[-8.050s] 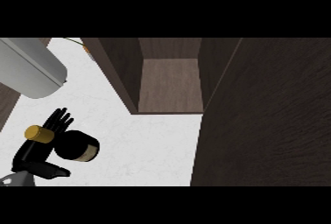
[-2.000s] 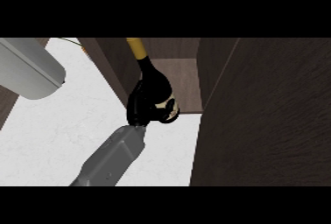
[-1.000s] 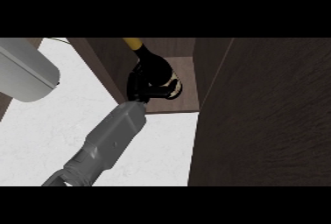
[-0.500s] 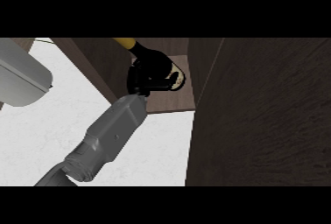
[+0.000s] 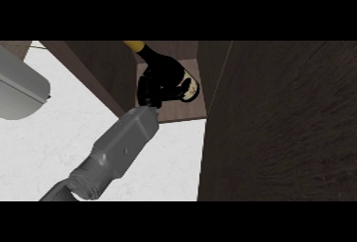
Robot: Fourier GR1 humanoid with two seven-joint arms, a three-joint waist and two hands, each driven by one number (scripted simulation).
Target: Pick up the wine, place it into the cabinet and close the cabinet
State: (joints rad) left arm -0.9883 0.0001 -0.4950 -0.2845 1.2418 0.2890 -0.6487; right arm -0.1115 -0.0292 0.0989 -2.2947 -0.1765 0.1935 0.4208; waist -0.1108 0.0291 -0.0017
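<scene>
A grey forearm reaches up from the lower left of the head view, its black left hand (image 5: 159, 84) curled around a dark wine bottle with a yellow-capped neck (image 5: 180, 85). The bottle sits inside the open compartment of the dark brown wooden cabinet (image 5: 111, 66), over its lighter brown floor panel (whether the base actually rests on that panel cannot be told from here). The yellow cap shows at the top edge of the view, above the hand; a pale label patch shows at the hand's right side. The cabinet's dark wood door (image 5: 279, 123) stands open, filling the right of the view. A pale grey rounded object (image 5: 17, 90) lies on the white speckled counter (image 5: 55, 142) at far left, well apart from the cabinet.
</scene>
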